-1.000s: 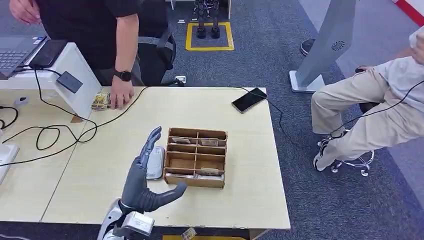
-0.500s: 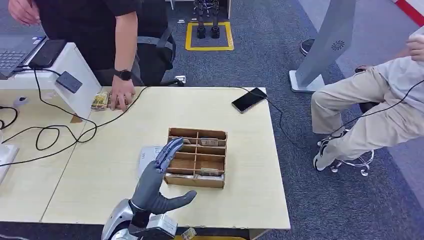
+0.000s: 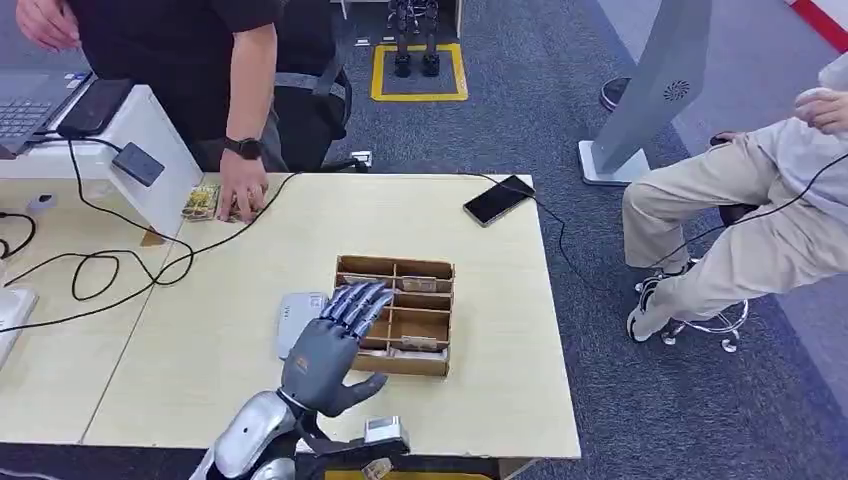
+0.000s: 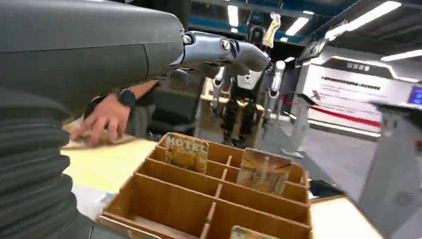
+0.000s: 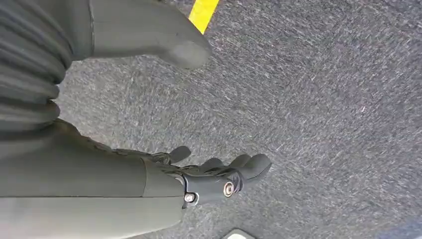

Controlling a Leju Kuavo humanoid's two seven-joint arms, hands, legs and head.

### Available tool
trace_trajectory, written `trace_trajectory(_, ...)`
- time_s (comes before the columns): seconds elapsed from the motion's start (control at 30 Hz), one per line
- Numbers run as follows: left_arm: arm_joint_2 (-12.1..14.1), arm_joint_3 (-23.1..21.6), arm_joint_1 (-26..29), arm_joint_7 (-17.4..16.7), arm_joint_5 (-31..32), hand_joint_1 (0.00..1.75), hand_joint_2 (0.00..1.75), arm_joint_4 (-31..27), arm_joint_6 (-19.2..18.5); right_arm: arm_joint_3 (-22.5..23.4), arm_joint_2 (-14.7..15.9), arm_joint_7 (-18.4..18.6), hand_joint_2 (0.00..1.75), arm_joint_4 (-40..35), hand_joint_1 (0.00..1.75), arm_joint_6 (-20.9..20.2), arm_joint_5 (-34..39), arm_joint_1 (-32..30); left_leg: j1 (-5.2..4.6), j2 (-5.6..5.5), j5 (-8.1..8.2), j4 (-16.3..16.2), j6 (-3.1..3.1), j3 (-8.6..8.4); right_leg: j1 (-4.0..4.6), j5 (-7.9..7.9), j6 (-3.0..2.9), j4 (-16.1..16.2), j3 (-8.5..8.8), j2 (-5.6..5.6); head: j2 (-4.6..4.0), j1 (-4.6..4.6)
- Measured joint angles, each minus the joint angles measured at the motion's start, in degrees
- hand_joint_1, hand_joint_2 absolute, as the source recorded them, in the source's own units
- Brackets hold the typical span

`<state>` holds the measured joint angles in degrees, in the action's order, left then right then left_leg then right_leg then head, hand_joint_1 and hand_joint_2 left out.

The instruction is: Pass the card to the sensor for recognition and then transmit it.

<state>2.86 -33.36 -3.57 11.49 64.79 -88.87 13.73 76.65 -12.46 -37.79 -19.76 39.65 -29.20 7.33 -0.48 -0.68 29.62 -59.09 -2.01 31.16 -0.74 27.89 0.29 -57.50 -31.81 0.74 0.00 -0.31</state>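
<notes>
Left hand (image 3: 335,340) over wooden divider box (image 3: 395,315) on counter (image 3: 200,340), fingers (image 3: 360,298) spread, grasping nothing — reach set for card pick. Cards (image 4: 186,152) upright in far slots, easy pinch. Right hand (image 5: 219,174) hangs over floor, released.

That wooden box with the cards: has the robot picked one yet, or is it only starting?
Only starting. Nothing looks done: the cards stand in the wooden box, none taken. In hand: the left hand hovers open over the box's left side, holding nothing. The right hand hangs over the carpet. Left: grasp a card, show it to the white sensor beside the box, then pass it on.
</notes>
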Motion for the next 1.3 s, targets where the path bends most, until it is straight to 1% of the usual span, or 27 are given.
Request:
trace_trajectory(0.1, 0.2, -0.9, -0.9, -4.0, 4.5, 0.0, 1.75, 1.2, 0.0, 0.6, -0.3, 0.2, 1.75, -0.5, 0.0, 0.0, -0.9, -0.1, 0.0, 0.0, 0.0, 0.0, 0.0, 0.01, 0.0, 0.0, 0.0, 0.0, -0.01, 0.0, 0.0, 0.0)
trace_trajectory(0.2, 0.4, -1.5, -1.4, -5.2, 5.9, 0.0, 1.75, 2.2, 0.0, 1.1, -0.5, 0.3, 1.75, -0.8, 0.0, 0.0, -1.3, -0.1, 0.0, -0.01, 0.0, 0.0, 0.0, 0.04, 0.0, 0.0, 0.0, 0.0, -0.03, 0.0, 0.0, 0.0)
trace_trajectory(0.33, 0.5, -1.6, -2.2, -10.8, 11.9, 0.0, 1.75, 3.9, -0.9, 2.4, -1.0, 1.2, 1.75, -1.7, 0.0, 0.0, -3.0, -0.1, 0.0, 0.0, 0.0, 0.0, 0.0, 0.04, 0.0, 0.0, 0.0, 0.0, -0.03, 0.0, 0.0, 0.0)
trace_trajectory(0.4, 0.5, -1.6, -2.4, -12.5, 13.7, 0.0, 1.75, 4.7, -1.4, 3.2, -1.5, 1.3, 1.75, -2.2, 0.0, 0.0, -3.7, -0.1, 0.0, 0.0, 0.0, 0.0, 0.0, 0.04, 0.0, 0.0, 0.0, 0.0, -0.04, 0.0, 0.0, 0.0)
trace_trajectory(0.57, 0.7, -1.6, -2.6, -13.5, 14.9, 0.0, 1.75, 6.3, -1.9, 4.6, -1.9, 1.2, 1.75, -2.8, 0.0, 0.0, -4.6, -0.1, 0.0, 0.0, 0.0, 0.0, 0.0, 0.05, 0.0, 0.0, 0.0, 0.0, -0.04, 0.0, 0.0, 0.0)
trace_trajectory(0.67, 0.7, -1.6, -2.7, -14.5, 15.4, 0.0, 1.75, 7.0, -3.0, 5.4, -2.0, 1.2, 1.75, -2.9, 0.0, 0.0, -5.2, -0.1, 0.0, 0.0, 0.0, 0.0, 0.0, 0.05, 0.0, 0.0, 0.0, 0.0, -0.05, 0.0, 0.0, 0.0)
trace_trajectory(0.83, 0.7, -1.6, -2.9, -15.0, 15.8, 0.0, 1.75, 7.9, -4.0, 6.0, -2.2, 1.2, 1.75, -3.0, 0.0, 0.0, -5.5, -0.1, 0.0, 0.0, 0.0, 0.0, 0.0, 0.06, 0.0, 0.0, 0.0, 0.0, -0.05, 0.0, 0.0, 0.0)
trace_trajectory(0.97, 0.7, -1.6, -3.0, -16.4, 16.8, 0.0, 1.75, 8.8, -5.3, 7.0, -2.3, 1.2, 1.75, -3.3, 0.0, 0.0, -6.9, 0.0, 0.0, 0.0, 0.0, 0.0, 0.0, 0.06, 0.0, 0.0, 0.0, 0.0, -0.05, 0.0, 0.0, 0.0)
trace_trajectory(1.27, 0.7, -1.6, -2.9, -16.9, 17.1, 0.0, 1.75, 10.4, -6.0, 8.7, -2.5, 0.6, 1.75, -3.3, 0.0, 0.0, -8.1, 0.2, 0.0, 0.0, 0.0, 0.0, 0.0, 0.07, 0.0, 0.0, 0.0, 0.0, -0.05, 0.0, 0.0, 0.0)
trace_trajectory(1.3, 0.7, -1.6, -2.9, -17.0, 17.2, 1.2, 1.75, 10.4, -5.9, 8.8, -2.5, 0.5, 1.75, -3.3, 0.0, 0.0, -8.1, 0.2, 0.0, 0.0, 0.0, 0.0, 0.0, 0.07, 0.0, 0.0, 0.0, 0.0, -0.05, 0.0, 0.0, 0.0)
